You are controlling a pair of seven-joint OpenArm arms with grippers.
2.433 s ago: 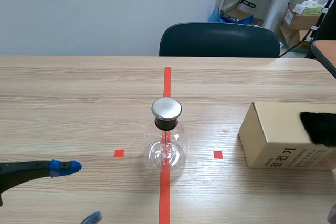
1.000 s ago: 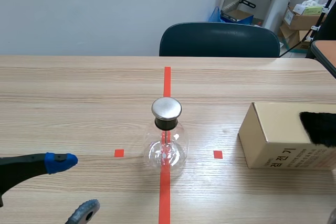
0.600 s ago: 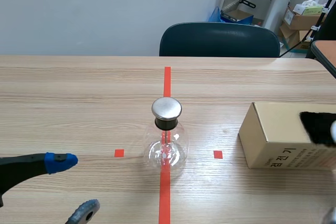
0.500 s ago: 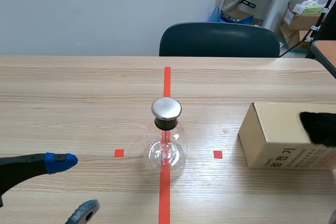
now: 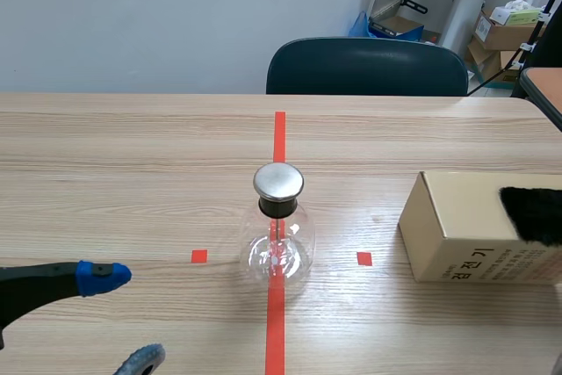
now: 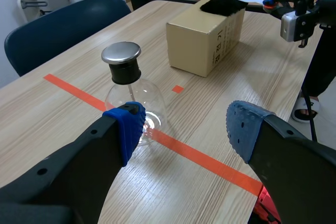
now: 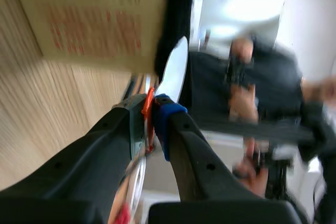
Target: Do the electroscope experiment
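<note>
**A:** How does the right end effector (image 7: pixel 153 109) stand?

**B:** Closed. Its two fingers pinch the lower edge of a thin white disc (image 7: pixel 176 69), with something orange caught at the grip. The disc rises edge-on above the fingers, near the black fur pad (image 5: pixel 531 212) that lies on the cardboard box (image 5: pixel 457 226).

**A:** And the left end effector (image 6: pixel 186 129)?

**B:** Partly open, holding nothing, high over the surface (image 5: pixel 132 182). Ahead of it, close to its blue pad, sits the electroscope (image 5: pixel 278 248) — a glass flask upright on the red centre line, with a metal cap (image 5: pixel 278 181) on a dark stopper.

**A:** So the step in hand?

**B:** Charging the disc, I'd judge. Rub its flat face across the fur, not the rim, and keep the grip at the edge so little charge leaks away.

**A:** Then?

**B:** Carry it to the cap without brushing the box or the surface, and lower it slowly. The flask looks light and round-bellied — a sideways knock could tip it, so the left arm is best kept apart from the glass.
</note>
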